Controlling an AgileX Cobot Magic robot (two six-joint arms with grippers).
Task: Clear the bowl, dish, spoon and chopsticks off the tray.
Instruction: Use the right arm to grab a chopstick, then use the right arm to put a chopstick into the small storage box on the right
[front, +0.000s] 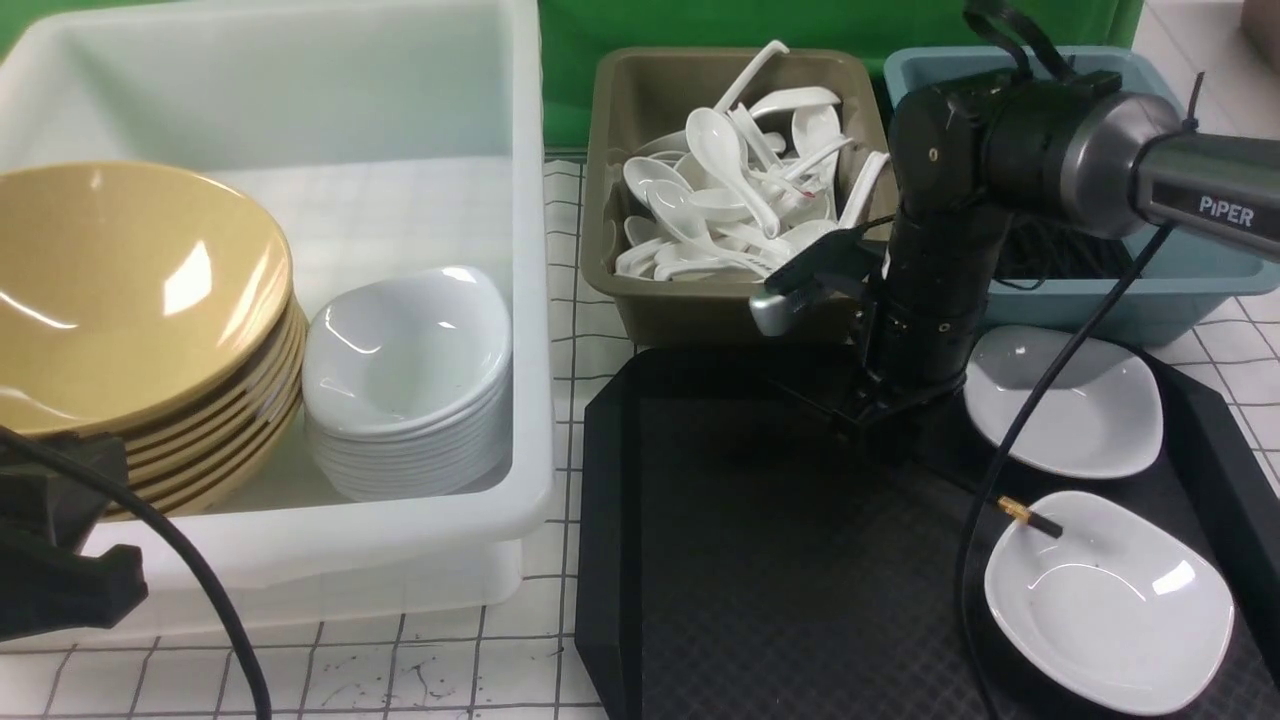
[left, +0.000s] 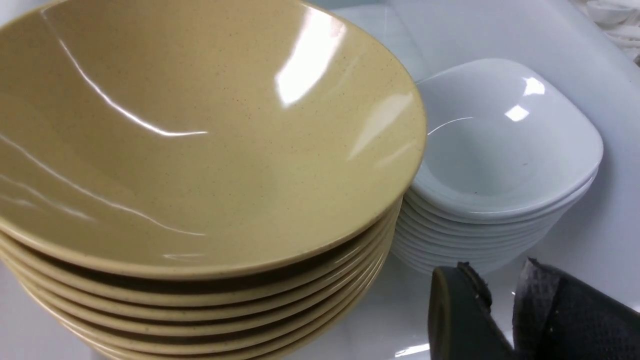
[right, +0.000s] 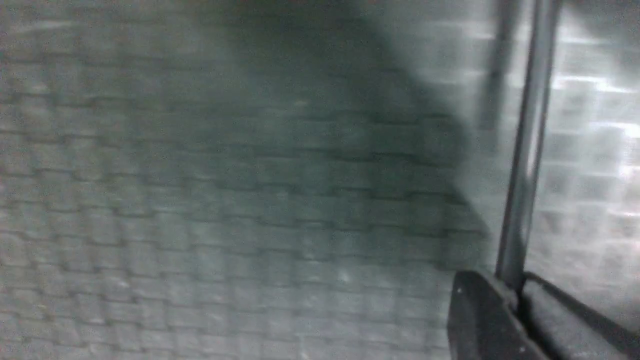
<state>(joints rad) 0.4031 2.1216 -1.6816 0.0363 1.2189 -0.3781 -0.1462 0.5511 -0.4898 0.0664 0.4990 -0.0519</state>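
The black tray (front: 750, 560) holds two white dishes at its right side, one far (front: 1070, 410) and one near (front: 1110, 600). My right gripper (front: 872, 420) points down at the tray's far middle and is shut on the black chopsticks (right: 525, 150). Their gold-banded end (front: 1030, 518) rests on the near dish's rim. The yellow bowl (front: 120, 290) tops a stack in the white tub (front: 520, 300). My left gripper (left: 500, 295) is raised beside that stack, shut and empty. No spoon shows on the tray.
A stack of white dishes (front: 410, 380) stands next to the bowls in the white tub. An olive tub (front: 700, 300) full of white spoons (front: 740, 190) stands behind the tray. A blue tub (front: 1180, 270) is behind my right arm.
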